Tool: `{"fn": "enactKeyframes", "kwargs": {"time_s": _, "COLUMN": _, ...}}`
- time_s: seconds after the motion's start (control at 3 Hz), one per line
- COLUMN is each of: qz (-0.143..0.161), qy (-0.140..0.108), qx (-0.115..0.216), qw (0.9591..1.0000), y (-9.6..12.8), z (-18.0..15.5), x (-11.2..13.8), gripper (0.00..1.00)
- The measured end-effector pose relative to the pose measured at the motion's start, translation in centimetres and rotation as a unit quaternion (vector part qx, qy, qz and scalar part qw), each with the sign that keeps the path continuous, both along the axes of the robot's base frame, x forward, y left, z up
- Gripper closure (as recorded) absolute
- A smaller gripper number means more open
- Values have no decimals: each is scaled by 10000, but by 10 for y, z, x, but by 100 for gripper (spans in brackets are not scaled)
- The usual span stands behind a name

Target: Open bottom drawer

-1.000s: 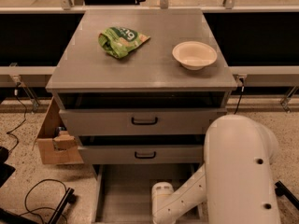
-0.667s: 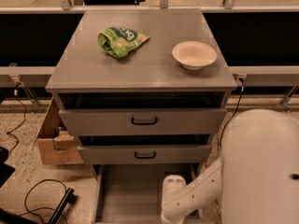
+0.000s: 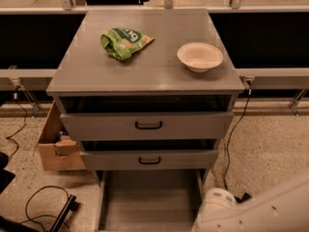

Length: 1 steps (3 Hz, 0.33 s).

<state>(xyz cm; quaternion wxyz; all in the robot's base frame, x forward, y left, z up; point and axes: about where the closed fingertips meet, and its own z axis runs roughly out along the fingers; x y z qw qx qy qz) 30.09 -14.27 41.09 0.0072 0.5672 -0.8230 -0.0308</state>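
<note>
The grey cabinet (image 3: pixel 145 76) has three drawers. The bottom drawer (image 3: pixel 149 199) is pulled far out, and its plain grey interior shows at the lower edge of the view. Its front and handle are cut off below the frame. The top drawer front (image 3: pixel 147 125) and the middle drawer front (image 3: pixel 149 160), each with a black loop handle, stand slightly out. My white arm (image 3: pixel 227 211) is at the lower right, beside the open drawer's right side. My gripper is out of view, below the frame.
A green snack bag (image 3: pixel 123 41) and a white bowl (image 3: pixel 200 56) lie on the cabinet top. A cardboard box (image 3: pixel 55 139) stands on the floor to the left. Black cables (image 3: pixel 46 209) lie at the lower left. A cable (image 3: pixel 234 139) hangs at the right.
My arm has swung to the right, off the open bottom drawer and towards the lower right corner. The drawers have not moved.
</note>
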Motion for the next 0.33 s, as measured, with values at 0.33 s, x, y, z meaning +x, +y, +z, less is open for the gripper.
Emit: {"fn": "enactKeyframes", "kwargs": {"time_s": 0.33, "qz": 127, "qy": -210, "qx": -120, "qw": 9996, "y": -19, "z": 51, "x": -18, "gripper": 0}}
